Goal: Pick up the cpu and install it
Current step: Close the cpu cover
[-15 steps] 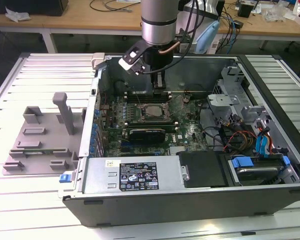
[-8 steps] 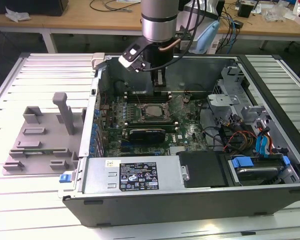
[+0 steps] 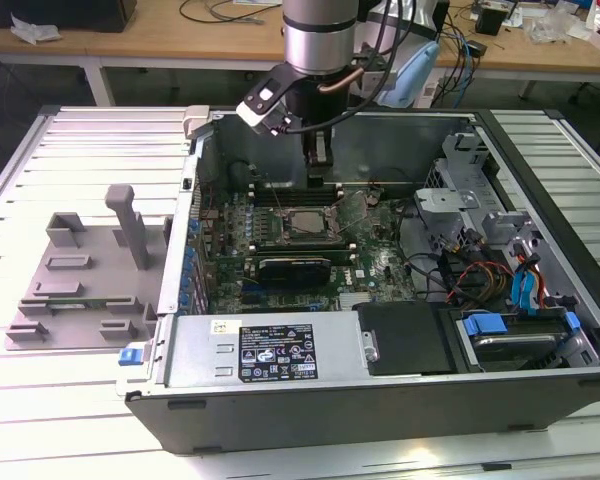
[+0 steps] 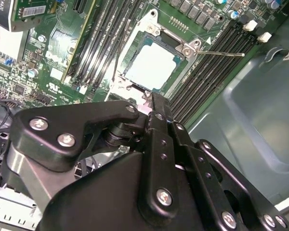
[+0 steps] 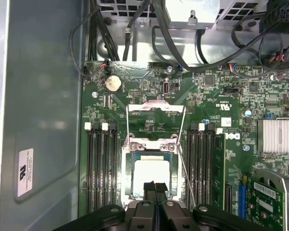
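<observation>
Plainly, the cpu point(image 5: 151, 174) lies flat in its socket, a small thin square chip. Its pale silvery top glares almost white in both wrist views, with a narrow darker border around it. The socket sits well inside the motherboard point(image 5: 135, 91), away from its edges, between two banks of memory slots point(image 5: 102, 163). The chip's top is uncovered.

The gripper point(image 5: 154, 186) hangs over one edge of the chip. Its two black fingers are pressed together with only a seam between them and nothing caught there. Whether the tips touch the chip cannot be told.

In the second wrist view the gripper's point(image 4: 153, 97) bolted linkage looms in front. Past it the cpu point(image 4: 154, 62) shows at a slant, and a thin wire lever point(image 4: 221, 54) juts from the socket's corner out across the slots.

The exterior view adds the wider setting. The arm reaches down into an open computer case point(image 3: 380, 410) lying on a slatted table point(image 3: 70, 400), with the gripper point(image 3: 320, 182) above the socket. There the cpu point(image 3: 305, 224) reads as a duller grey square. A grey fixture block point(image 3: 80, 270) rests on the table near the case's wall on the exterior view's left.
</observation>
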You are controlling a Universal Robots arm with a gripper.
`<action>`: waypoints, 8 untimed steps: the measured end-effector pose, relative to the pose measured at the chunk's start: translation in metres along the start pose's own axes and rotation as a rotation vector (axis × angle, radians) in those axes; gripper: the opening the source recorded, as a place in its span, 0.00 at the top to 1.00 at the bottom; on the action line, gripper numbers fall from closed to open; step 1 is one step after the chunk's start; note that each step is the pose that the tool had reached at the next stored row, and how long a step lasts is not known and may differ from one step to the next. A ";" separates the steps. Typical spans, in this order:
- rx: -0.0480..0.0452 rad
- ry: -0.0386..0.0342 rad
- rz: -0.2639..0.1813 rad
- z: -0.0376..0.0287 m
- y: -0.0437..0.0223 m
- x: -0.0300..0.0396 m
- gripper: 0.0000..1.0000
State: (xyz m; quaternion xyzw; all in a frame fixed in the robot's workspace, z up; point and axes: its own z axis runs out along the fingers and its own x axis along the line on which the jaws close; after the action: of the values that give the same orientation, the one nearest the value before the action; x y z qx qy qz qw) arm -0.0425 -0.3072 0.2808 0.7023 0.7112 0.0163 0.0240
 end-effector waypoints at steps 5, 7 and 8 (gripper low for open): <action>0.0001 0.0000 0.000 -0.0055 0.0003 -0.0001 0.89; 0.0001 0.0000 0.000 -0.0081 0.0005 -0.0001 0.89; 0.0000 0.0001 0.000 -0.0098 0.0006 -0.0001 0.89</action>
State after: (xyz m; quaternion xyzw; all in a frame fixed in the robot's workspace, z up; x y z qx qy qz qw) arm -0.0425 -0.3072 0.2906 0.7023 0.7113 0.0164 0.0240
